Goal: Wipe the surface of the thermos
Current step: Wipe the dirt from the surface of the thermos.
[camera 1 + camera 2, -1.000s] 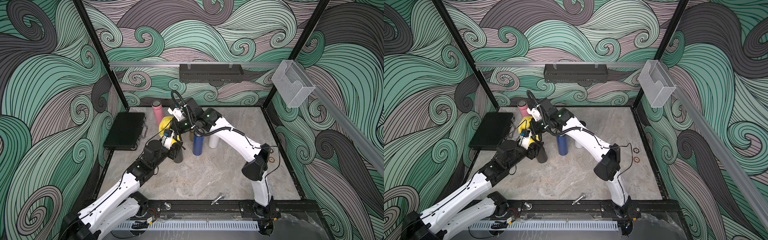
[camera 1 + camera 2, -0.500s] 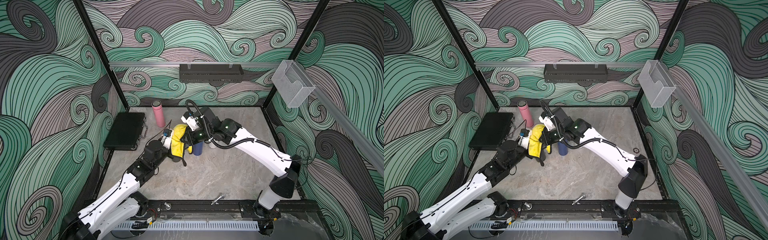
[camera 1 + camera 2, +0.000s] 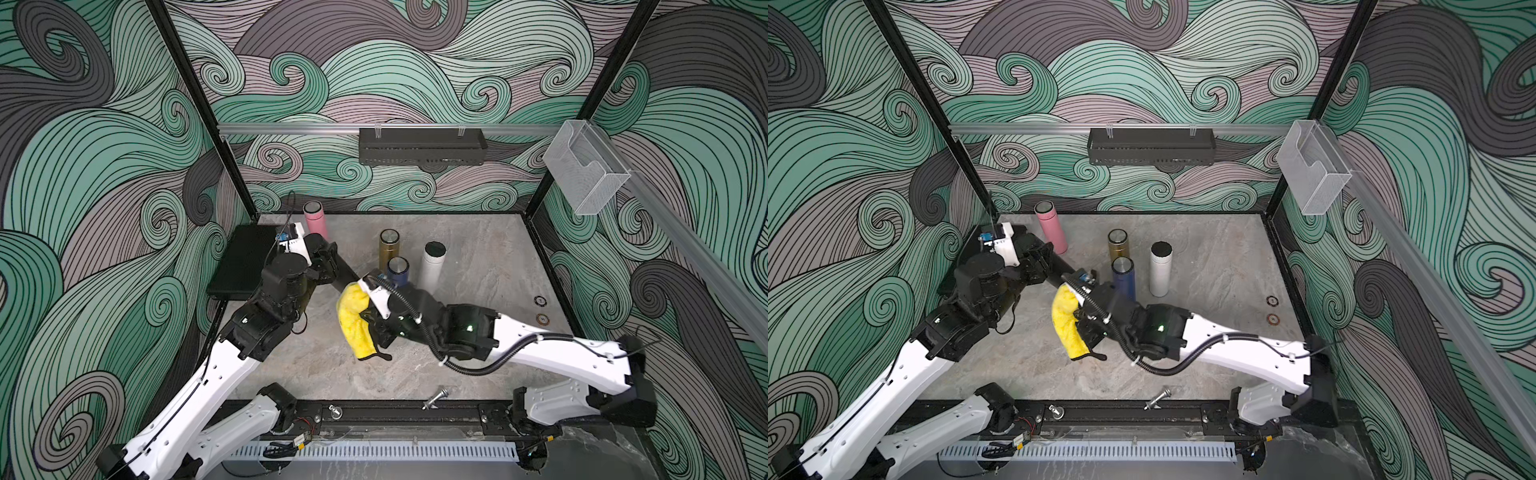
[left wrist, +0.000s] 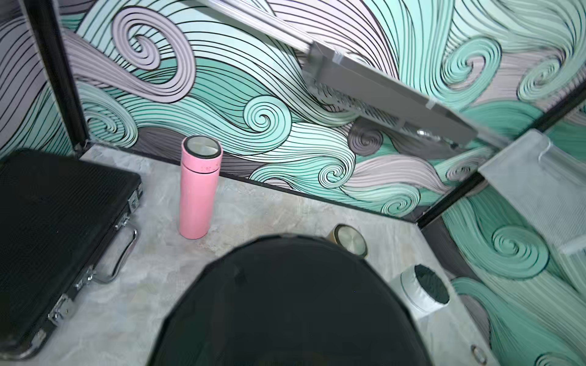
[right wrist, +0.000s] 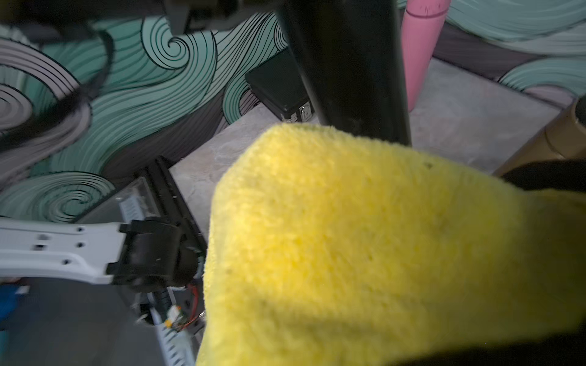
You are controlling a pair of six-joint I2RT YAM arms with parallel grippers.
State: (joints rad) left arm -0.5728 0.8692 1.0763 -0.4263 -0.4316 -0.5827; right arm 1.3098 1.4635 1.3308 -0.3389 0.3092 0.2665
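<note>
Above the grey marbled bench (image 3: 478, 257), my left end effector (image 3: 327, 262) clamps the black cylindrical thermos (image 3: 345, 277), tilted in the air. Right end effector (image 3: 371, 320) pinches the fluffy yellow cloth (image 3: 352, 320) at the thermos's free end, apparently touching. Wiping looks underway; how much of the barrel is done, I cannot tell. No readable labels anywhere.
</note>
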